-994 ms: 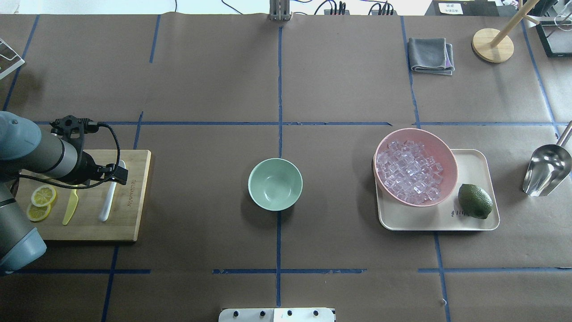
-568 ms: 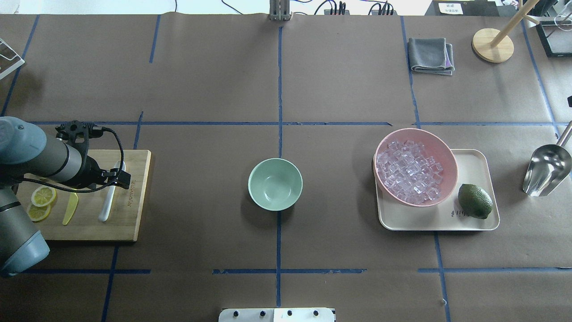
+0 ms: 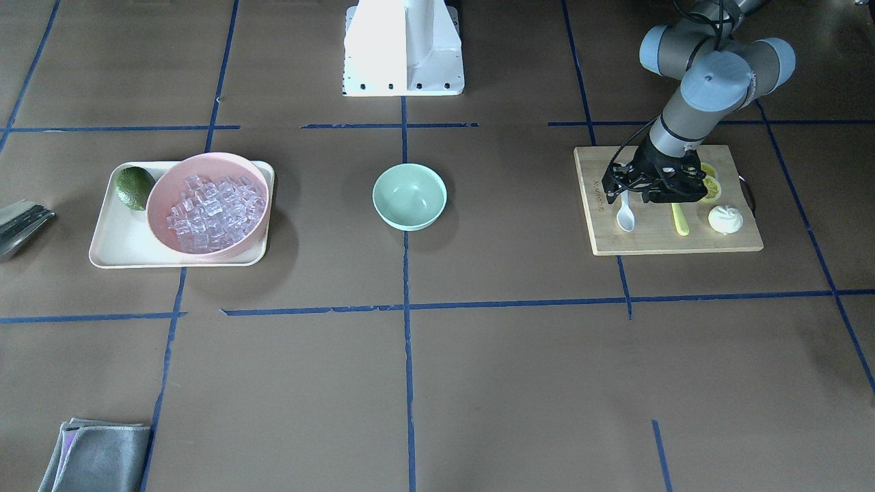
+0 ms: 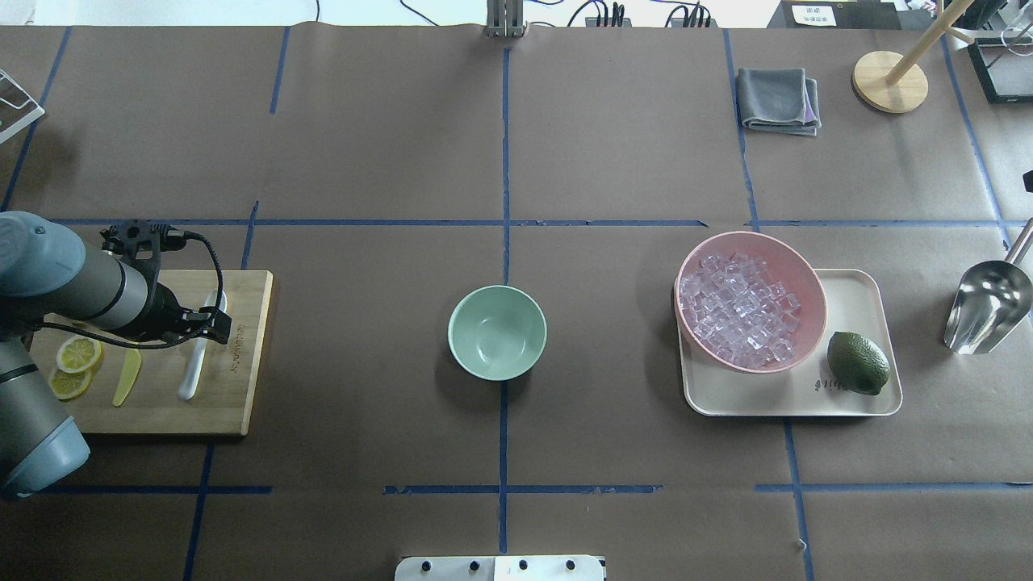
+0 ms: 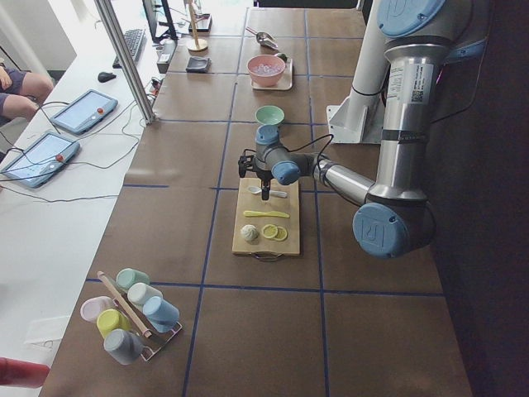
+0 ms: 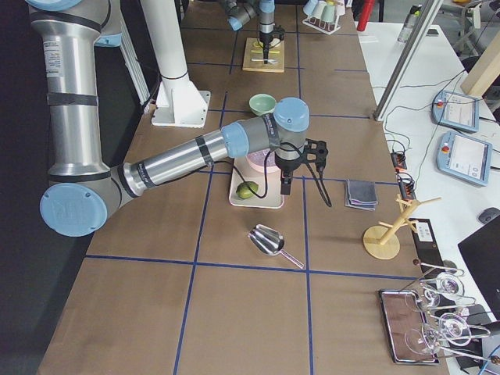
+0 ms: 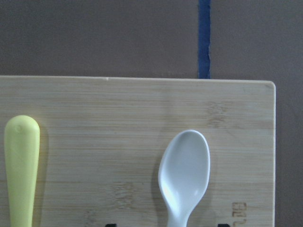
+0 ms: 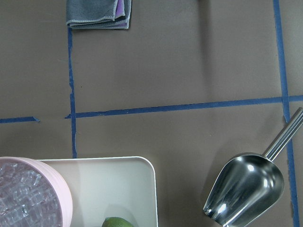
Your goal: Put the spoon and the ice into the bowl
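Note:
The white spoon (image 4: 194, 363) lies on a wooden cutting board (image 4: 242, 403) at the left, scoop pointing away from the robot; it also shows in the left wrist view (image 7: 184, 175). My left gripper (image 4: 210, 323) is open and low over the spoon's handle, one fingertip (image 7: 110, 225) on each side. The mint-green bowl (image 4: 497, 332) stands empty at the table's middle. The ice (image 4: 738, 311) is piled in a pink bowl (image 4: 811, 278) at the right. My right gripper (image 6: 285, 186) hovers beyond the tray; I cannot tell if it is open.
A yellow knife (image 4: 127, 378), lemon slices (image 4: 78, 353) and a white bun (image 3: 724, 219) share the board. A beige tray (image 4: 855, 290) holds the pink bowl and a lime (image 4: 858, 362). A metal scoop (image 4: 986, 307) lies right of it; a grey cloth (image 4: 778, 99) lies behind.
My left arm has shifted slightly and brought the gripper down closer over the spoon's handle. The spoon, bowl and ice have not moved.

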You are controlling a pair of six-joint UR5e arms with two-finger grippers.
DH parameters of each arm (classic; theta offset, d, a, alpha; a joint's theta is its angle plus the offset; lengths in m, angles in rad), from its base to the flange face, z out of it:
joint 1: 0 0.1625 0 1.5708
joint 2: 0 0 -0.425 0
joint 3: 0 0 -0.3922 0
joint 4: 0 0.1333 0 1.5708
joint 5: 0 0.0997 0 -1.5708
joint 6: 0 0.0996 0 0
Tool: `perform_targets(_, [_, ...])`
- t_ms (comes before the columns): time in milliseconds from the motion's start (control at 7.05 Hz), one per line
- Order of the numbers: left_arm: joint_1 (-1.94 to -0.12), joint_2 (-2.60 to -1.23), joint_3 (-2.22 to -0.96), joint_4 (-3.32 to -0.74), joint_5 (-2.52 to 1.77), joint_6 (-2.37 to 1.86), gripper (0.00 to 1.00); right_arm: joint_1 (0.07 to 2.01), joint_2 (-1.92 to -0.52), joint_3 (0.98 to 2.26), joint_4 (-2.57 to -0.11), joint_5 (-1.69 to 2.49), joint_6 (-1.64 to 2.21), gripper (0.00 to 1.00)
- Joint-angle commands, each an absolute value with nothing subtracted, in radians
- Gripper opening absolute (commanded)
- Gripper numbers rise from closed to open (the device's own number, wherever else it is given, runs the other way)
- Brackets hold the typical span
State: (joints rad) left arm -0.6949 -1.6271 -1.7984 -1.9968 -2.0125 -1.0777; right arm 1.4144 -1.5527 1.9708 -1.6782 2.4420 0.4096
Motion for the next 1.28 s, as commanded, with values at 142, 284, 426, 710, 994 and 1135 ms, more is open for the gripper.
perform_targets(142, [-0.695, -1.626, -1.801, -1.997, -2.014, -1.077, 0.3, 1.411, -1.548, 1.974, -1.678, 2.441, 0.41, 1.0])
perform_targets(284, [-0.695, -1.626, -1.81, -1.994, -2.016, -1.078, 0.21, 1.41, -1.546, 1.974, -1.678, 2.441, 0.41, 1.0])
perform_targets(426, [-0.695, -1.623, -1.816, -1.994, -2.032, -1.078, 0.1, 1.408, -1.546, 1.974, -1.678, 2.441, 0.41, 1.0])
perform_targets(710, [-0.696, -1.621, -1.818, -1.994, -2.066, -1.081, 0.02, 1.396, -1.522, 1.982, -1.678, 2.441, 0.464, 1.0])
perform_targets(994, [-0.71, -1.621, -1.851, -1.991, -2.133, -1.085, 0.0, 1.332, -1.471, 2.009, -1.678, 2.436, 0.602, 1.0])
perform_targets(1135, [-0.712, -1.637, -1.868, -1.971, -2.149, -1.088, 0.0, 1.292, -1.436, 2.011, -1.678, 2.431, 0.677, 1.0])
